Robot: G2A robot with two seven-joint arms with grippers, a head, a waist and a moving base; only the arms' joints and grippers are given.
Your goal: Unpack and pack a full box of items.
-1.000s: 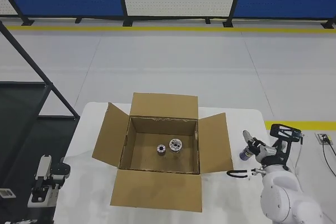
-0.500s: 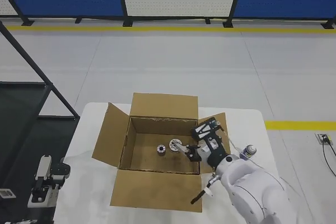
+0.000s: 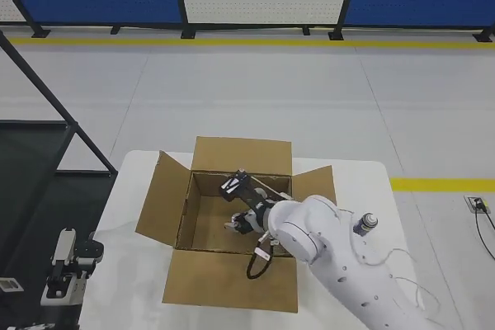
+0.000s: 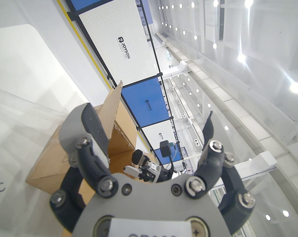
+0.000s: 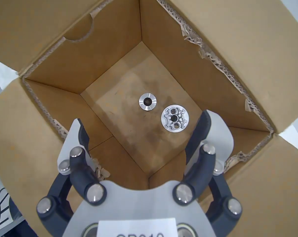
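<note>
Over the torn-edged cardboard box (image 5: 109, 57), right end effector (image 5: 142, 118) released; two metal discs (image 5: 174, 122) inside.

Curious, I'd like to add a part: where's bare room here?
Most of the box floor is bare around the ring disc and patterned disc. The table left of it is free. The right gripper crowds the opening.

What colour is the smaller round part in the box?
The smaller round part is shiny silver with a dark centre hole, clearest in the right wrist view.
</note>
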